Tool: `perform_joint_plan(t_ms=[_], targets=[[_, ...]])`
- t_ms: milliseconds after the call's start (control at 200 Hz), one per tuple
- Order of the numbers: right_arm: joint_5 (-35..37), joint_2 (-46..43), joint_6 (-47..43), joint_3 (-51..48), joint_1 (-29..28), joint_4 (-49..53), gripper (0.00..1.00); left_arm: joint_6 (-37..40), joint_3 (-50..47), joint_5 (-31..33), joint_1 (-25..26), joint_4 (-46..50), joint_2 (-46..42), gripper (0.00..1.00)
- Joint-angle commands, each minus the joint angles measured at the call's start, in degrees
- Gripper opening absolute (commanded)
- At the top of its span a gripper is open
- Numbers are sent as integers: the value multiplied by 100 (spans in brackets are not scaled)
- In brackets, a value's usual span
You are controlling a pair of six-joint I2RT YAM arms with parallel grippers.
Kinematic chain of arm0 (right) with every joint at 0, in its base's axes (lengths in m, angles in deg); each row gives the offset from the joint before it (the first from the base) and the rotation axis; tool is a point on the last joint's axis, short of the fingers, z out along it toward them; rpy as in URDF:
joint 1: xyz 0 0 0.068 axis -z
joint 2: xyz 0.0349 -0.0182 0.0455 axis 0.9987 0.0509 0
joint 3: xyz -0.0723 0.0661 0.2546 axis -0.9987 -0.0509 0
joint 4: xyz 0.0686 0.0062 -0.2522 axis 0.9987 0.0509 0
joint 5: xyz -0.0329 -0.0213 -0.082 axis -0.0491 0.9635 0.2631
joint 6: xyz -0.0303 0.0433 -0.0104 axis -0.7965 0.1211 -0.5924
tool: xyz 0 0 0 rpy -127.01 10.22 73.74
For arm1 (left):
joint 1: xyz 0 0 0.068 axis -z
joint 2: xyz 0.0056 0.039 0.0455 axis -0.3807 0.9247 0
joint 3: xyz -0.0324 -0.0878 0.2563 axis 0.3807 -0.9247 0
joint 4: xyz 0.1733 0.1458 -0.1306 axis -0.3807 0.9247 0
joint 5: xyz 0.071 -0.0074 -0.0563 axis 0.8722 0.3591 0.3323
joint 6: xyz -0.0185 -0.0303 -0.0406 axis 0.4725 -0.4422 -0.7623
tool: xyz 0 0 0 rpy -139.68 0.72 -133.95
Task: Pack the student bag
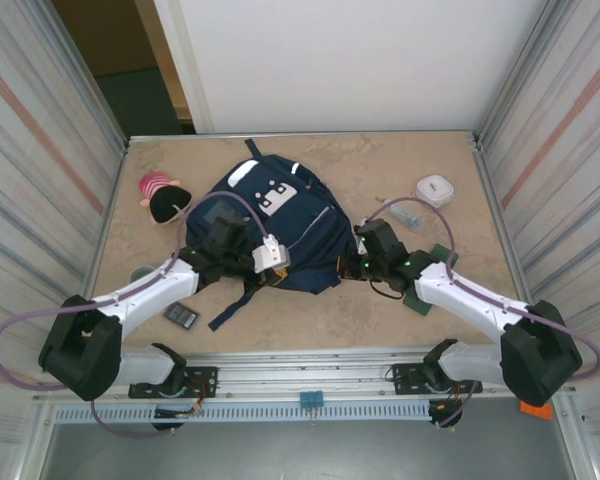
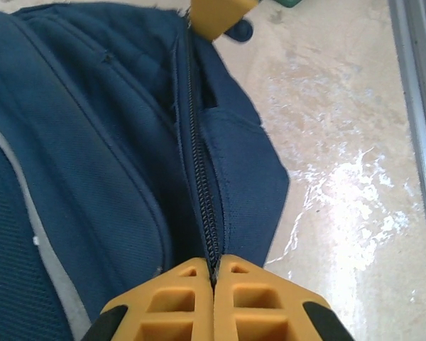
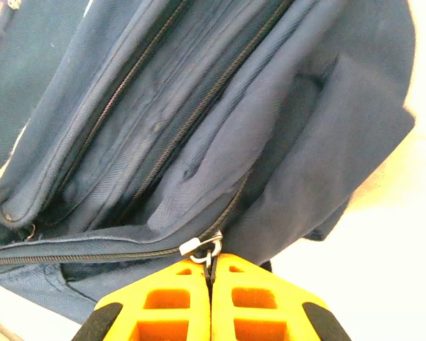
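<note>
The navy student bag (image 1: 270, 215) lies flat mid-table, white patches up and top end away from me. My left gripper (image 1: 286, 272) is at its near edge, shut on the fabric along a closed zipper (image 2: 202, 177); the fingertips (image 2: 214, 268) pinch the seam. From the right, my right gripper (image 1: 347, 266) meets the bag's near right corner. Its jaws (image 3: 211, 264) are shut on the silver zipper pull (image 3: 201, 247) of a bag compartment (image 3: 199, 128). One yellow right fingertip (image 2: 213, 15) shows at the far end of the zipper in the left wrist view.
A pink and black plush toy (image 1: 162, 197) lies left of the bag. A white round case (image 1: 435, 189) and a pale blue item (image 1: 408, 215) lie at the right. A green object (image 1: 428, 280) sits under the right arm. A dark flat device (image 1: 181, 316) is near the left arm.
</note>
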Motion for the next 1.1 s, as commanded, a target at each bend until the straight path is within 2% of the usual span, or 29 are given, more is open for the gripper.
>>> perform_joint_plan(t_ms=[0,60,130,236,276,356,426,551,646,752,812,847,912,947,1002,1097], targets=[[-4,-352,-298,-380,213,296,0,611,133,498,-308,988,-319,0],[-367,-450,-318,-484,115,-10,0,706,155,597,-381,1173,-382,0],[-653,-483,-379,-551,-81,-300,0,702,201,501,-390,1316,-482,10],[-850,-409,-352,-614,-424,-650,0,299,306,58,-169,1181,-633,38],[-893,-368,-330,-616,-517,-739,0,183,322,153,107,1034,-648,49],[-973,-317,-308,-607,-655,-883,0,-49,362,625,736,621,-520,63],[-1052,-299,-273,-574,-724,-969,0,-307,349,951,1082,150,-281,69],[-1055,-290,-266,-545,-862,-1073,0,-468,513,899,1296,-328,355,73],[-977,-319,-235,-598,-936,-1146,0,-374,739,1034,1371,-333,817,71],[-984,-357,-207,-663,-946,-1233,0,-276,862,1071,1385,-415,1183,61],[-903,-386,-220,-668,-945,-1163,0,-212,881,1053,1391,-431,1315,48],[-787,-410,-224,-656,-942,-1053,0,-115,904,983,1391,-349,1336,36],[-311,-453,-187,-579,-913,-622,0,-19,916,935,1385,-104,1243,15],[-2,-470,-120,-537,-881,-322,0,3,872,937,1382,2,1136,6],[283,-504,-6,-540,-707,-13,0,57,756,900,1337,136,919,0],[215,-633,102,-736,-177,35,0,173,540,661,1163,498,440,0]])
